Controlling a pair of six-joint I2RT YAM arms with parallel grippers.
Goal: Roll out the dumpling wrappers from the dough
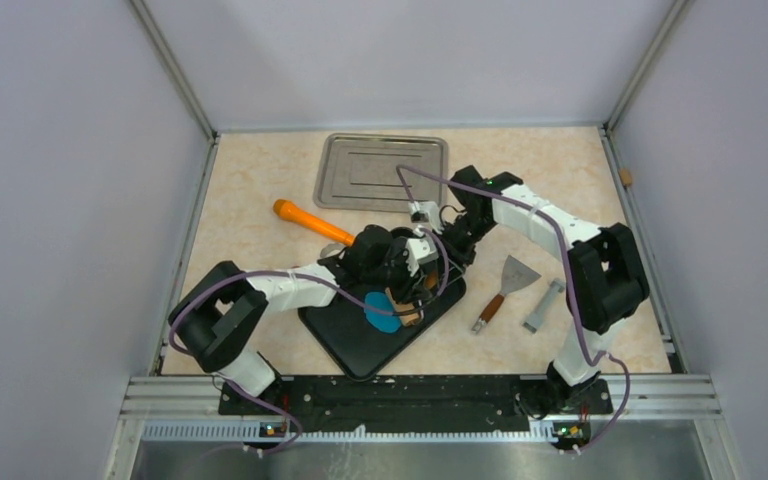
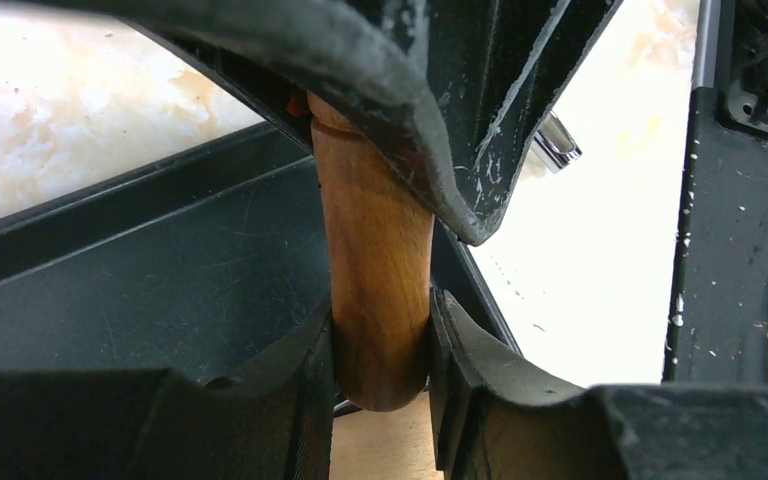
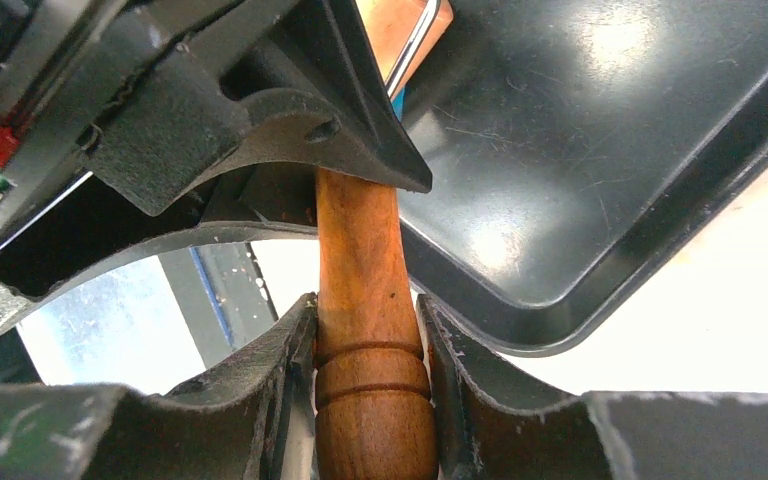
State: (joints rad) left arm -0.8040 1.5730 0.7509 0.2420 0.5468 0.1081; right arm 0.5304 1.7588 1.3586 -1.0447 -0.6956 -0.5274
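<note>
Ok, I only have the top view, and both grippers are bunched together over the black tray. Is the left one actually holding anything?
Observer: Yes. In the left wrist view, the left gripper is shut on a wooden handle, with a finger pressed against each side.
Operator: And the right one, is it open beside it?
Observer: No. In the right wrist view, the right gripper is shut on the wooden handle too, at a stretch with turned grooves.
</note>
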